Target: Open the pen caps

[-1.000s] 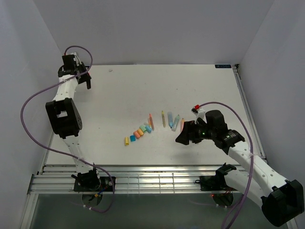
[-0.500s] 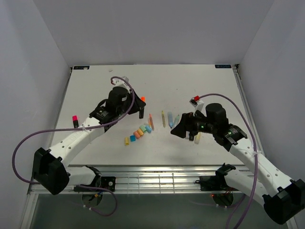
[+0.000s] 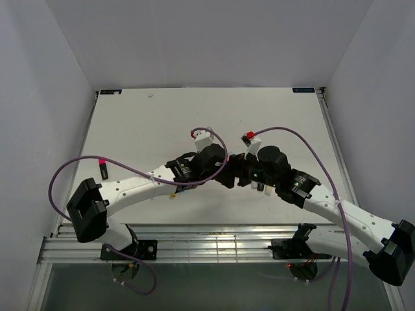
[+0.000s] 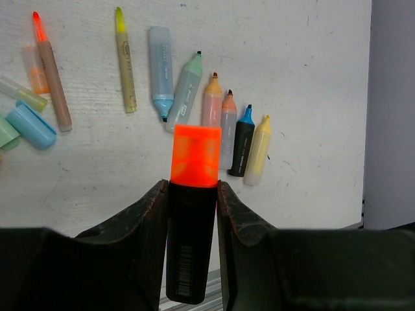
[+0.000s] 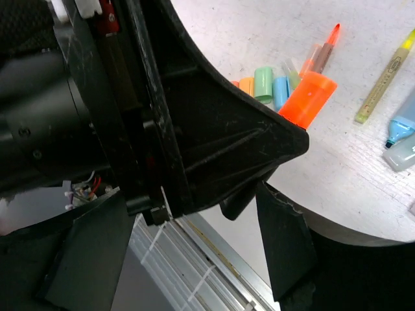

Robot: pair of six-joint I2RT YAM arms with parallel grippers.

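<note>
Both arms swung inward, meeting mid-table, left gripper [image 3: 225, 176] beside right gripper [image 3: 238, 176], what lies beneath hidden, left wrist view, claw pinching black plastic marker [image 4: 191, 240] with stubby orange cap [image 4: 195, 155], uncapped pastel pens [image 4: 211, 107] behind, right wrist view, fingers [image 5: 282, 240] spread, cap beyond, left claw blocking much

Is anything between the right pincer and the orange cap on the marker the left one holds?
Yes: in the right wrist view a black finger of the left pincer lies across the open right pincer; its black marker's orange plastic cap pokes out beyond.
</note>
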